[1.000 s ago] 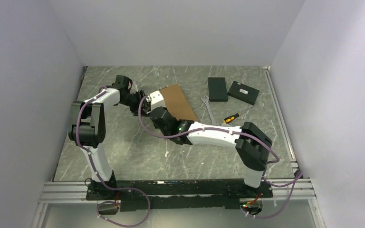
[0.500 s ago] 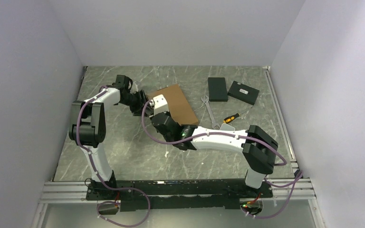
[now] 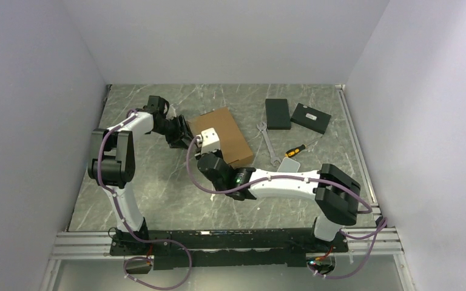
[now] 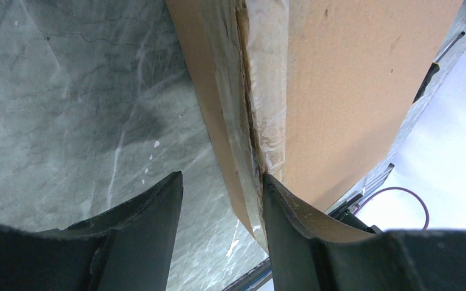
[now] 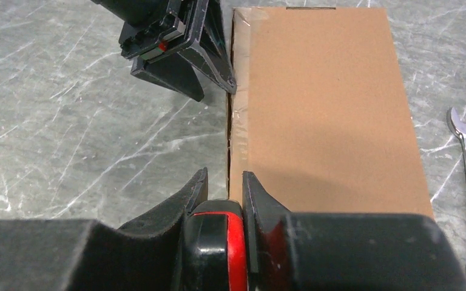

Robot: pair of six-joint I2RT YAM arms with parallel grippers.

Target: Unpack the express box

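Top view first: the express box (image 3: pixel 224 129) lies flat on the table (image 3: pixel 158 188), lid down, left of centre and towards the back, with both arms closing on its left side. The left gripper (image 3: pixel 184 130) is at the far-left edge. Up close, its jaws are spread: one fingertip (image 4: pixel 271 185) sits right at the taped seam of the box (image 4: pixel 352 85), the other (image 4: pixel 168 188) over bare table, off the cardboard. What lies under the lid is out of sight.

The right gripper (image 3: pixel 210 147) is mostly buried under its own white wrist block from above. Its camera shows the jaws (image 5: pixel 224 182) drawn close together, a red-and-black cutter held between them, and the near-left edge of the box (image 5: pixel 327 103) vanishing beneath the gripper body. The left gripper (image 5: pixel 213 88) shows beyond, at the same edge.

To the right, apart from the box: a wrench (image 3: pixel 268 143), a screwdriver (image 3: pixel 294 151), two black boxes (image 3: pixel 278 113) (image 3: pixel 310 117), and a pale flat item (image 3: pixel 288 165) half covered by the right arm, too unclear to name.
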